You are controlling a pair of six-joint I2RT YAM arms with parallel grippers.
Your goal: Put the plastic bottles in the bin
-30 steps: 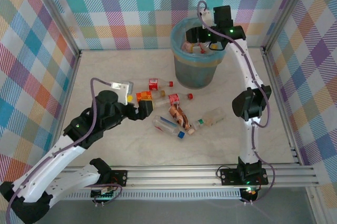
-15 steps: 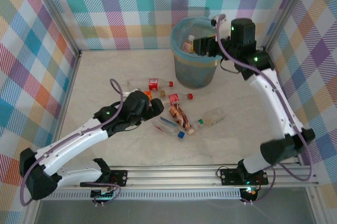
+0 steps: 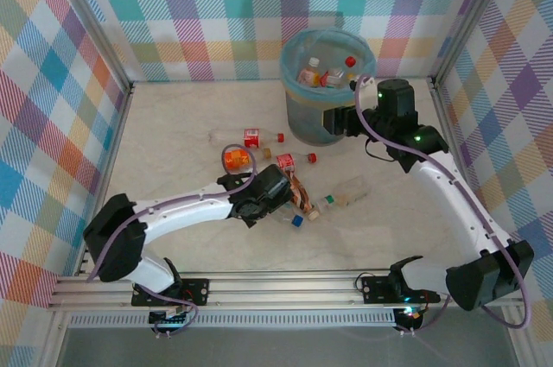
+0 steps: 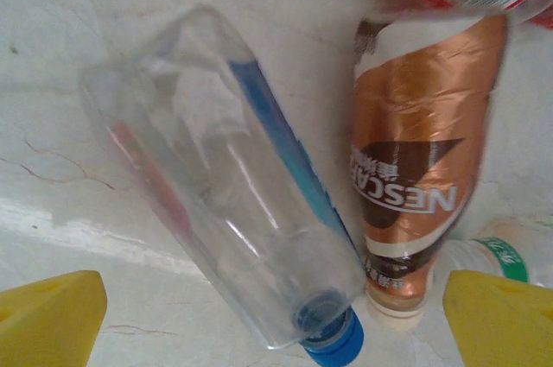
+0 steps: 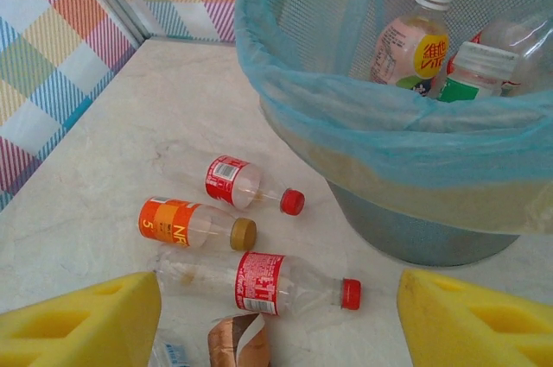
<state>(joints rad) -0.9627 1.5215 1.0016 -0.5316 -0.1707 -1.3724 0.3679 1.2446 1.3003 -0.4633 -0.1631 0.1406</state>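
Observation:
The bin [image 3: 327, 82], grey-blue with a light blue bag, stands at the back and holds a pink bottle [image 5: 410, 43] and a green-labelled one [image 5: 471, 73]. Several plastic bottles lie on the table in front of it: two red-labelled [image 5: 238, 184] [image 5: 276, 285], one orange-labelled [image 5: 186, 224], a brown one [image 4: 415, 186], and a clear one with a blue cap [image 4: 233, 203]. My left gripper [image 4: 275, 324] hangs open just above the clear bottle, its cap end between the yellow fingers. My right gripper [image 5: 276, 328] is open and empty beside the bin's near side, facing the loose bottles.
A clear bottle with a green cap [image 3: 341, 194] lies right of the pile. Checked walls and metal posts close in the table on three sides. A metal rail [image 3: 285, 285] runs along the near edge. The left arm [image 3: 181, 211] stretches across the table's near left.
My left arm has swung right, from the orange-labelled bottle to over the blue-capped clear one. My right gripper has drawn back from above the bin and moved out beside its near side.

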